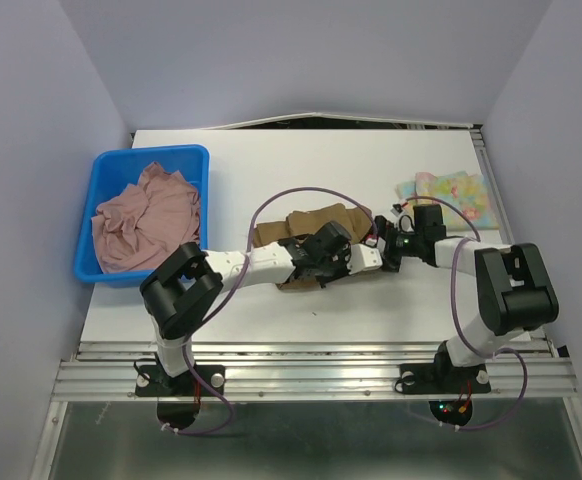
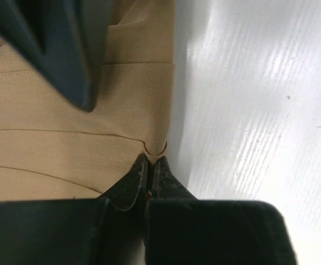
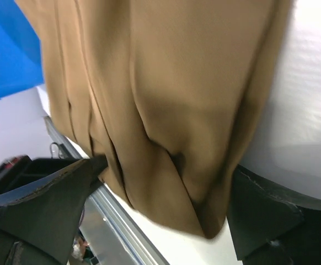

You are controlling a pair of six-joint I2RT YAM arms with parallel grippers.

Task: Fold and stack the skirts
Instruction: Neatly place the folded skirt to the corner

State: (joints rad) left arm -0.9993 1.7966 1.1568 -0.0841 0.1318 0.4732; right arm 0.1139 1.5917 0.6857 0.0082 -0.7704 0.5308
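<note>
Folding the brown skirt [image 2: 67, 138].
Left fingers [image 2: 128, 185] pinch its edge, lower centre; right fingers [image 3: 50, 204] spread around the cloth: best closed squarely, then both lifted evenly.

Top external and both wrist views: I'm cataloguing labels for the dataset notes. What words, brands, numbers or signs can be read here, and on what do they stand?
None can be read.
No print, tag or number shows on the brown skirt, the pink skirt, the floral skirt or the blue bin.
</note>
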